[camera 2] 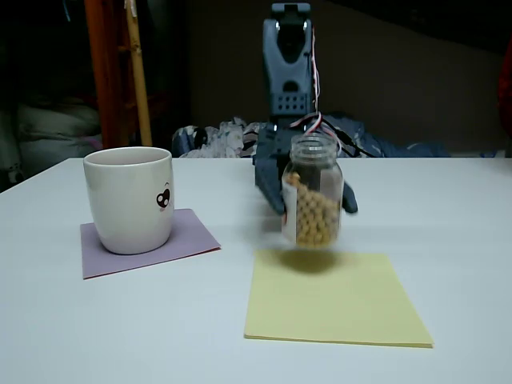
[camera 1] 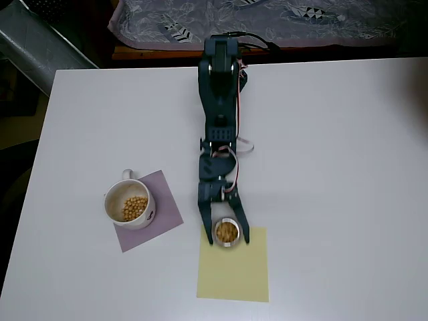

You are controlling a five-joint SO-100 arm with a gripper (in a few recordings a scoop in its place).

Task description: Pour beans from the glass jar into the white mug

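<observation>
One dark blue pincer clamps the glass jar, a finger pressed against each side of the glass; in the overhead view the jar's open mouth faces up between the two fingers. In the fixed view the pincer holds the glass jar upright and slightly raised, a shadow lying on the paper beneath its base. The jar carries a white label on the side toward the picture's left and is about two-thirds full of tan-yellow beans, also seen from above through the mouth. Under the jar lies a yellow paper sheet, flat on the white worktop; the jar hangs over the sheet's far edge, nearest the arm. The arm stretches from its base at the worktop's far edge straight toward the sheet. To the picture's left of the jar, well apart from it, the white mug stands upright on a lilac paper square, its handle pointing toward the far edge. A small heap of beans lies on the mug's bottom. In the fixed view the white mug shows a small dark mark on its side, facing the jar. A patterned cloth lies beyond the worktop.
</observation>
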